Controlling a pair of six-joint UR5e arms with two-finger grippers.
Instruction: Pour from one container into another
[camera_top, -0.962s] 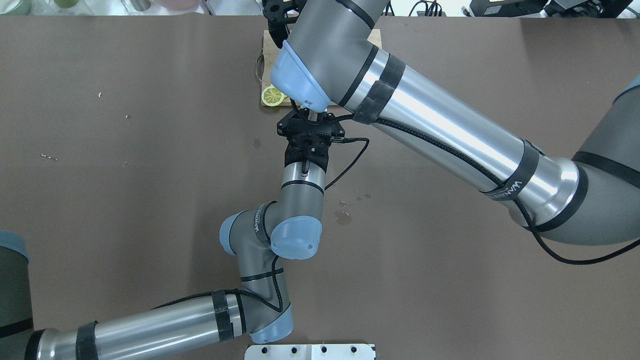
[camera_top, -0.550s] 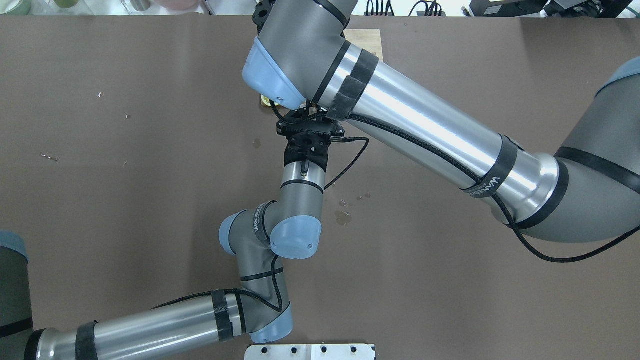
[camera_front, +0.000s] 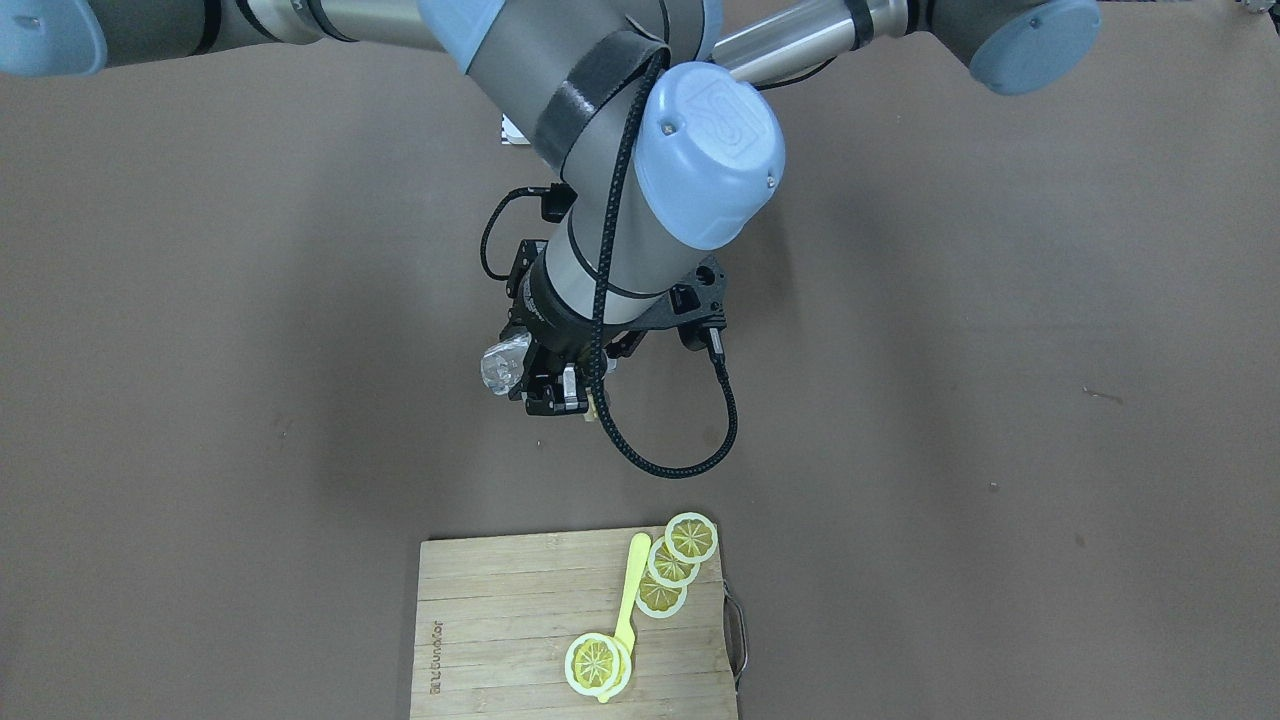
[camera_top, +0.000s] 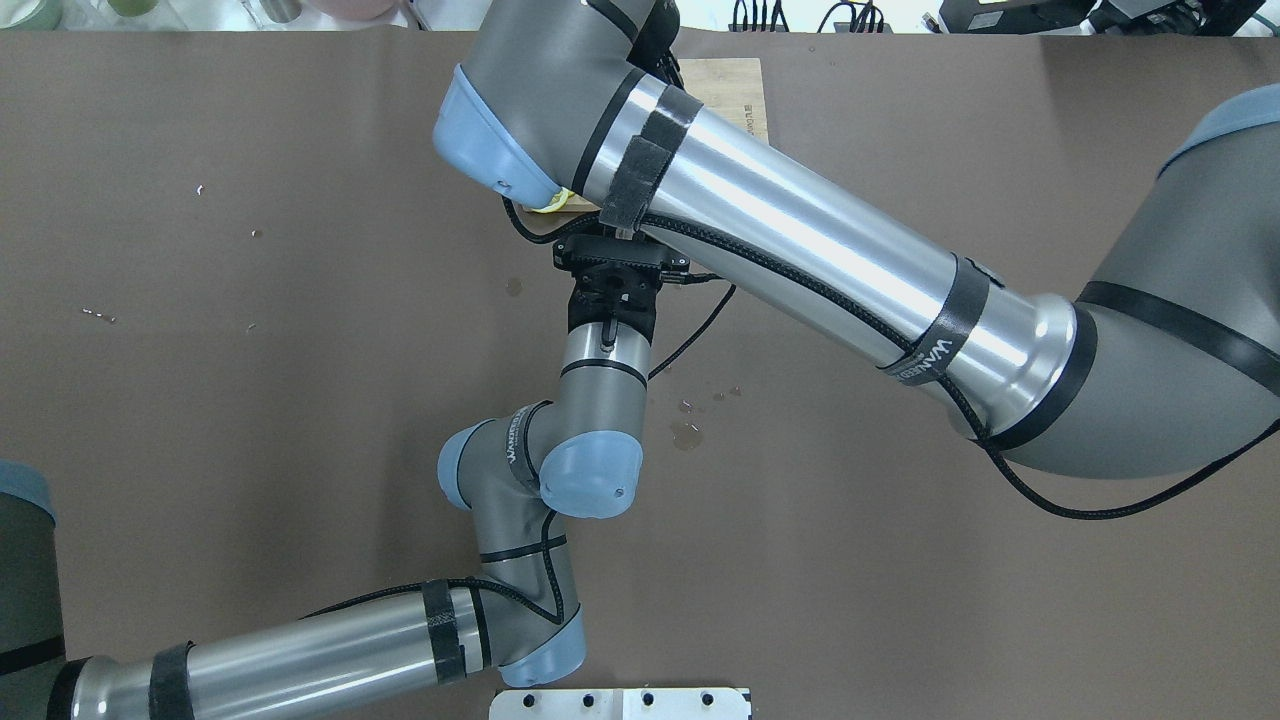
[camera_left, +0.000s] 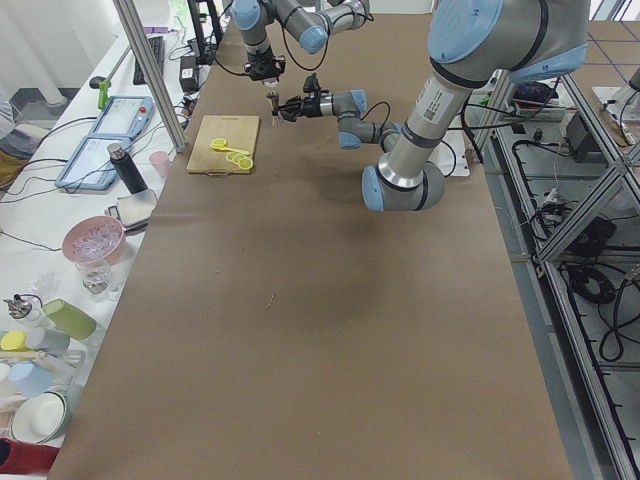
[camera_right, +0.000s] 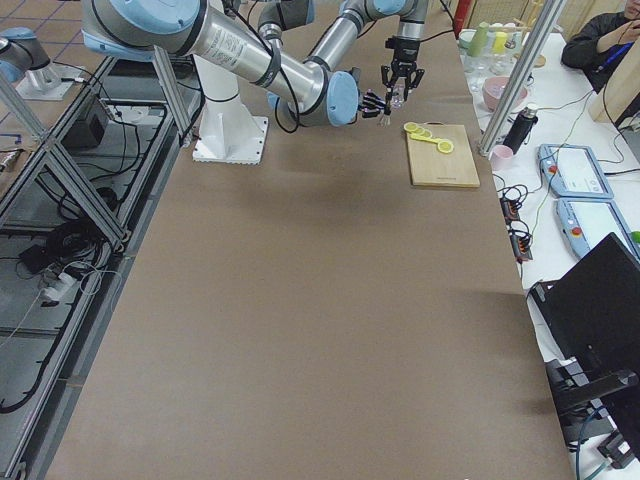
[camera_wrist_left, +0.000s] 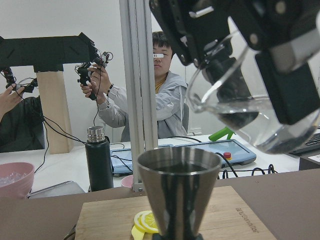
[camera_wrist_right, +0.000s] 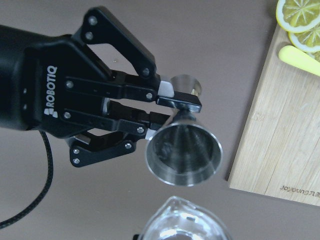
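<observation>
Over brown table, left claw pinched the probably slick jigger at its waist, right claw clamping the fragile tilted glass just above.

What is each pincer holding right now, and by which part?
Left pincer clamps the steel jigger at its narrow waist. Right pincer grips the clear glass across its sides, tilted toward the jigger.

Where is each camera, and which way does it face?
Front-facing: across the table, down on right arm, tilted glass, cutting board.
Overhead: from behind, down on both arms.
Exterior left: table's end, left arm nearest.
Exterior right: opposite end, right arm nearest.
Left wrist: level, facing jigger, glass above.
Right wrist: down on left gripper clamping jigger.
Both wrists share jigger, glass.
</observation>
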